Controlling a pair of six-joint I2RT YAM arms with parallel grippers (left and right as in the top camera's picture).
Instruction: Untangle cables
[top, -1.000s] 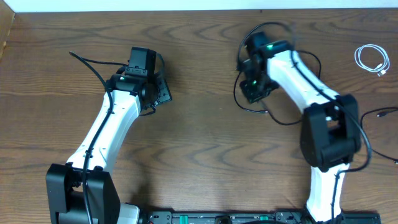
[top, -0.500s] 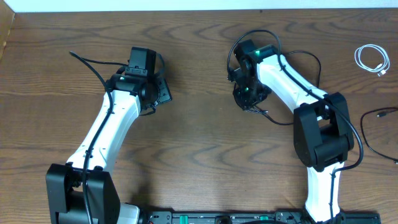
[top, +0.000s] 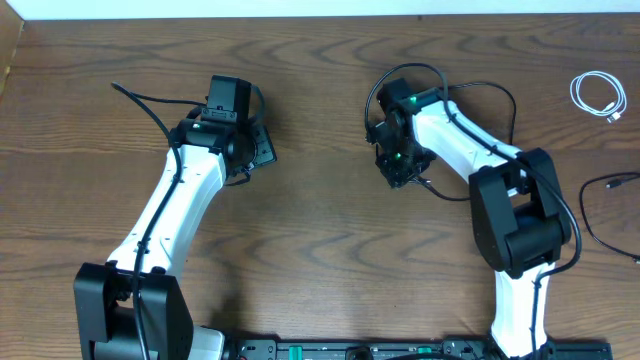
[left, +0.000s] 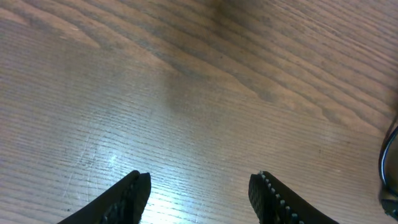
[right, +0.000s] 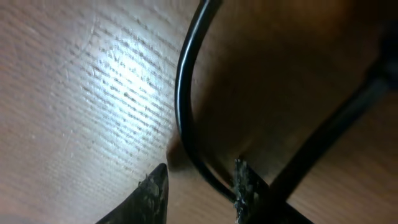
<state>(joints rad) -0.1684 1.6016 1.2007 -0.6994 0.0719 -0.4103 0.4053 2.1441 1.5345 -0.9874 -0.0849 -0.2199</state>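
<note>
Right gripper (right: 202, 182): jaws partly spread, clamping nothing. A thin black cable (right: 179, 93) enters the gap from 12 o'clock, over the table. Left gripper (left: 200, 185): jaws spread, empty. The white cable (top: 575, 93) lies coiled between 2 and 3 o'clock of the right gripper, well apart. Both cords look light, limp and slippery; pinch a straight run beside a plug, not a loop

The left arm (top: 170, 210) and right arm (top: 462, 132) are white shells with black joints (top: 520, 215), black bases (top: 130, 312), thin black wires (top: 148, 103) and green wrist lights (top: 411, 100). The left hand (left: 199, 186) has black ribbed fingers (left: 268, 198).
</note>
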